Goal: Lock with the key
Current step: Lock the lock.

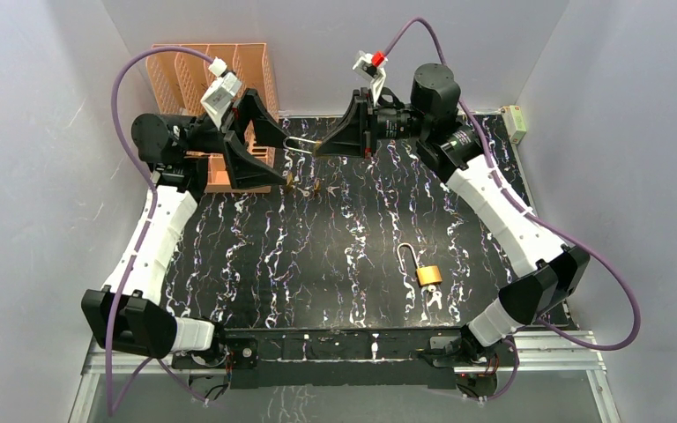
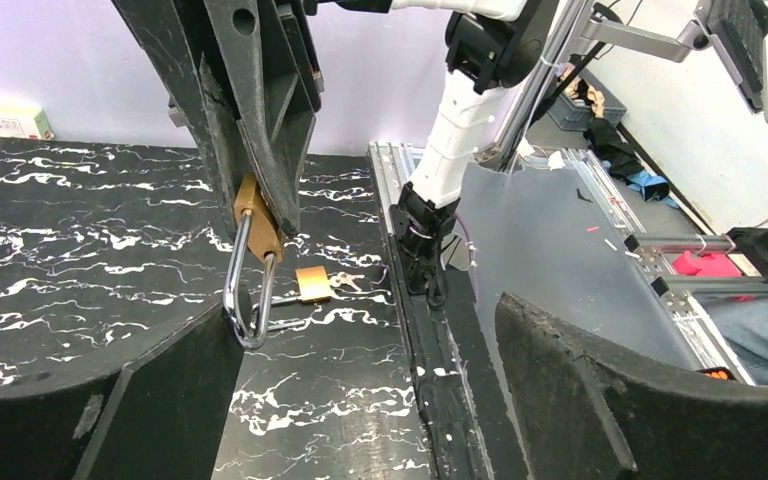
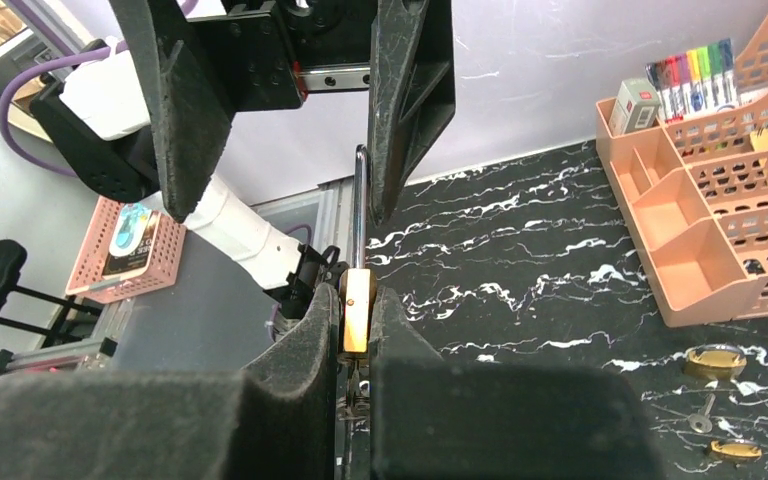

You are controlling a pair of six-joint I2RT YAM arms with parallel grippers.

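Gripping a brass padlock (image 2: 257,215) by its body, the right gripper (image 3: 357,300) has both fingers pressed flat against it and holds it above the far part of the desk (image 1: 335,247). The steel shackle (image 2: 231,280) projects out of the grip toward the left gripper (image 2: 365,320).

The left gripper's fingers stand wide apart with nothing clamped between them. From the right wrist view, the shackle runs just beside one finger (image 3: 410,100). Contact cannot be confirmed.

A second brass padlock (image 1: 428,274) lies on the desk near the right arm's base, well apart from both grippers. Its shackle is swung up and silver keys (image 1: 433,296) lie just beside it.

Small brass items (image 1: 292,186) sit on the desk below the held padlock, and their type is not legible. An orange organiser (image 1: 212,62) stands at the far left corner, with coloured markers (image 3: 690,70) in one compartment.
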